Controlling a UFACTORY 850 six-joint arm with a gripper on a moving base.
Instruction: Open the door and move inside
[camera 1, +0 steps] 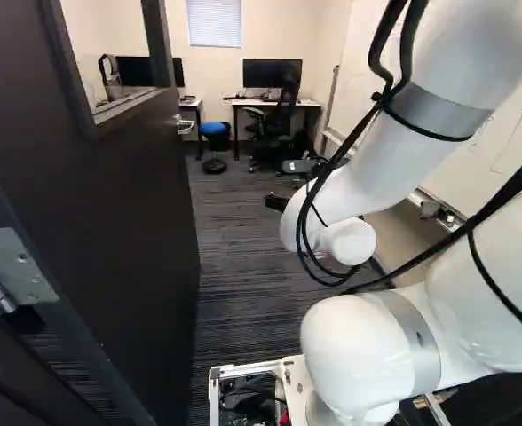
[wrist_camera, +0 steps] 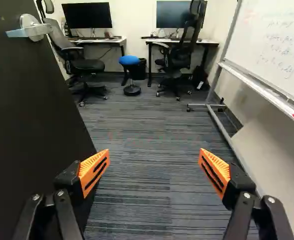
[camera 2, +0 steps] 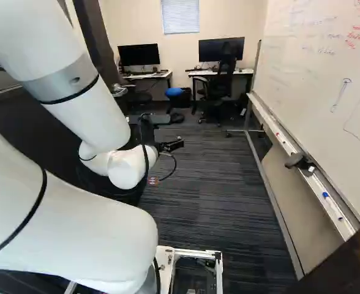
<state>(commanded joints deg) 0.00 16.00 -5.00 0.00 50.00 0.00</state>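
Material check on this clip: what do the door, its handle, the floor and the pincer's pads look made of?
Door: dark, smooth; painted metal or laminated wood, the look leaves it open.
Handle: likely metal, silvery with a soft sheen.
Floor: probably carpet tile, matt, with fine streaks changing block to block.
Pincer pads: bright orange, ribbed and slotted; perhaps rubber or flexible plastic.

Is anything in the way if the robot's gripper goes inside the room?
Nothing visible stands just ahead of the gripper, only carpet. The open door and whiteboard stand to the sides; a blue stool stands farther in.
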